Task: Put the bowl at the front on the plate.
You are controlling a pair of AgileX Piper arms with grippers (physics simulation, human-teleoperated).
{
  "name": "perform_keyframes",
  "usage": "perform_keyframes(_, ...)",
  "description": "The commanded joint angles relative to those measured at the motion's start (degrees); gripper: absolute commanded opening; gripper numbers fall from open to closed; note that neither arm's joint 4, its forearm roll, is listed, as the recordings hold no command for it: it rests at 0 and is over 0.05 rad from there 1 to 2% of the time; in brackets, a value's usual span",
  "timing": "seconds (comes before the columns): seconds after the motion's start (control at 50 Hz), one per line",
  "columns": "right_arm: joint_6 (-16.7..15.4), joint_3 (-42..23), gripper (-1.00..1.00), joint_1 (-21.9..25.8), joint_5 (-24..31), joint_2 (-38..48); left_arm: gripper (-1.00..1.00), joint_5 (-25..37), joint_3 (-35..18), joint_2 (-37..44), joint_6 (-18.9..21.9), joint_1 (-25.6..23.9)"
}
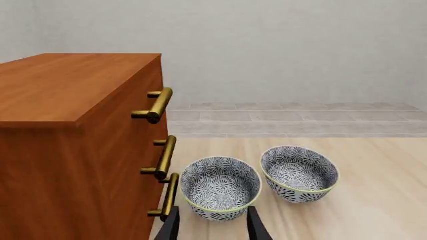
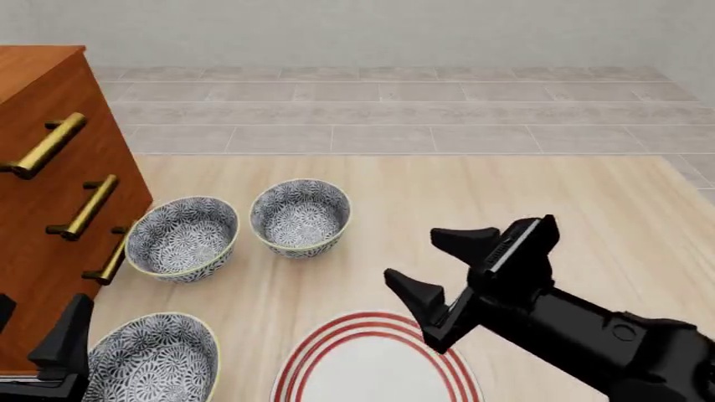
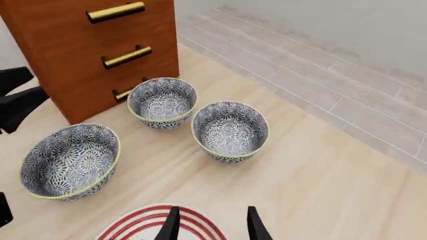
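From my left wrist view, my left gripper shows only as two dark fingertips at the bottom edge of the frame, spread apart with nothing between them. Just beyond them sits a patterned bowl, empty, and a second patterned bowl, also empty, stands just beside it toward the right of the frame; the two look close but I cannot tell if they touch. A wooden cabinet with three brass handles fills the left half. In the front view, the bowl I am meant to move lies at the lower left, nearest the camera, upright and empty, resting on the table, with a finger of my left gripper just beside its left rim. The plate, white with red rings, sits at the bottom centre, to the right of that bowl and apart from it, with nothing on it. My right gripper hangs above the plate's upper right edge, its jaws spread wide and empty. The other two bowls stand side by side in the middle left, near the cabinet. In my right wrist view, the front bowl is at the left of the frame, the plate's rim peeks in at the bottom, and my right fingertips are parted over it.
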Motion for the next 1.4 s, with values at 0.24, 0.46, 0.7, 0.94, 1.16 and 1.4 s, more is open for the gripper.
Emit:
perform_keyframes(0.24, 0.7, -7.8, 1.0, 7.9, 3.3, 8.8, 1.0, 0.0, 0.0, 0.0, 0.0, 0.0)
perform_keyframes(0.46, 1.7, -12.7, 1.0, 11.1, 6.0, 13.0, 1.0, 0.0, 0.0, 0.0, 0.0, 0.0)
perform_keyframes(0.7, 5.2, -17.1, 1.0, 13.7, 8.1, 16.4, 1.0, 0.0, 0.0, 0.0, 0.0, 0.0)
perform_keyframes(0.94, 8.1, -21.6, 1.0, 15.3, 10.9, 20.2, 1.0, 0.0, 0.0, 0.0, 0.0, 0.0)
perform_keyframes(1.16, 10.2, -23.5, 1.0, 18.1, 12.7, 22.0, 1.0, 0.0, 0.0, 0.0, 0.0, 0.0)
perform_keyframes(1.4, 10.4, -27.5, 1.0, 20.5, 15.9, 25.6, 1.0, 0.0, 0.0, 0.0, 0.0, 0.0)
